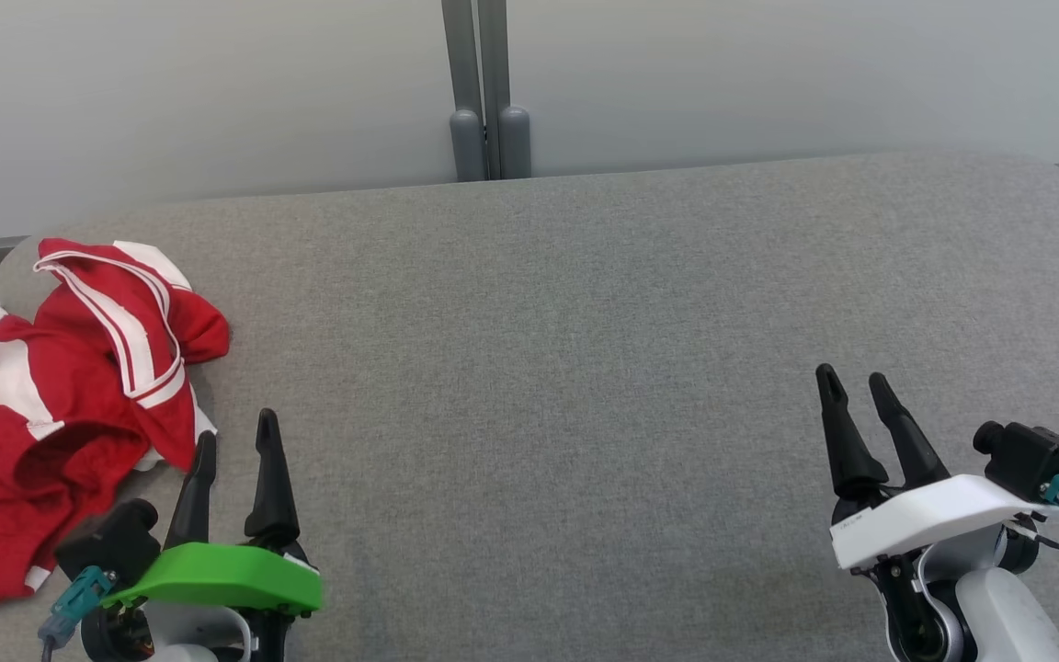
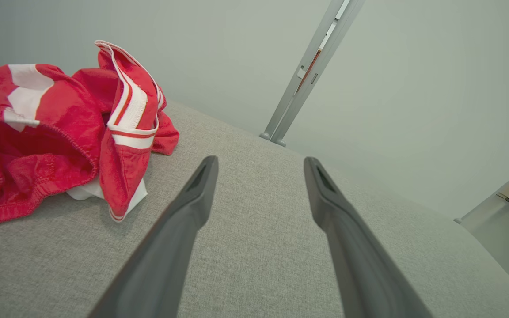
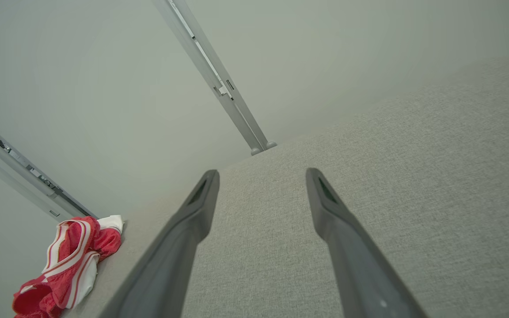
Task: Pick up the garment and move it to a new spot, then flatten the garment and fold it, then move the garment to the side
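The garment (image 1: 61, 405) is a crumpled red piece with white stripes, lying bunched at the far left of the grey padded table (image 1: 585, 322). It also fills the upper left of the left wrist view as the garment (image 2: 55, 132), and appears small at the lower left of the right wrist view as the garment (image 3: 69, 269). My left gripper (image 1: 235, 441) stands open just right of the garment's lower edge, apart from it and holding nothing. Far to the right, my right gripper (image 1: 856, 382) is open over bare fabric.
A pale wall runs behind the table, with a grey vertical post (image 1: 483, 92) at its middle. The table's rounded back corners curve away at left and right. A wide stretch of grey surface lies between the two grippers.
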### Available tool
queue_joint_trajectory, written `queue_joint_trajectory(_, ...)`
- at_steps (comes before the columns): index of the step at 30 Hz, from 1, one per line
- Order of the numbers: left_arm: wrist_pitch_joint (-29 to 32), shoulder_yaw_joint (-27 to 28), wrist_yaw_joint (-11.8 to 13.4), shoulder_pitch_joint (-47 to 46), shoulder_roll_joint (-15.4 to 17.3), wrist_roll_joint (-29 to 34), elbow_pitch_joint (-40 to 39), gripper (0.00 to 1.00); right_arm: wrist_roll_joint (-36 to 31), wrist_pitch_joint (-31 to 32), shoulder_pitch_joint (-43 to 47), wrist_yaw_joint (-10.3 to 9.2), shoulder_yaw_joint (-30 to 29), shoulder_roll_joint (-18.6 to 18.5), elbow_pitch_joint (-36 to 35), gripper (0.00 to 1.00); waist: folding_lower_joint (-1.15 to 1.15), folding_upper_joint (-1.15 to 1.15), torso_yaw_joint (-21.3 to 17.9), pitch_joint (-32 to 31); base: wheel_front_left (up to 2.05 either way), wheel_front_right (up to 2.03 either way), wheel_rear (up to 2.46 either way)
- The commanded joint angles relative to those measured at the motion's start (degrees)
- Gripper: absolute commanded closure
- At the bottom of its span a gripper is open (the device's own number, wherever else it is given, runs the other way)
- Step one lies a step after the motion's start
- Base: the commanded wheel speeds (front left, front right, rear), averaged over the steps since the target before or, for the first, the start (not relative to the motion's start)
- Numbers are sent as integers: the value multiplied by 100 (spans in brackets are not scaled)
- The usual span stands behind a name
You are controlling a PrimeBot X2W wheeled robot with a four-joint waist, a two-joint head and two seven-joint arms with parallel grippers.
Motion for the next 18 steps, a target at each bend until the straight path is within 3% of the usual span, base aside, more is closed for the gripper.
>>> queue_joint_trajectory(1, -54, -28, 24, -11, 44, 165, -89, 0, -207, -57, -122, 3, -2, -37, -28, 0, 0, 0, 6, 5, 0, 0, 0)
queue_joint_trajectory(18, -294, -155, 42, 28, 50, 1153, -263, 0, -1165, -296, -177, 4, 146, -51, 9, 0, 0, 0, 39, -20, 0, 0, 0)
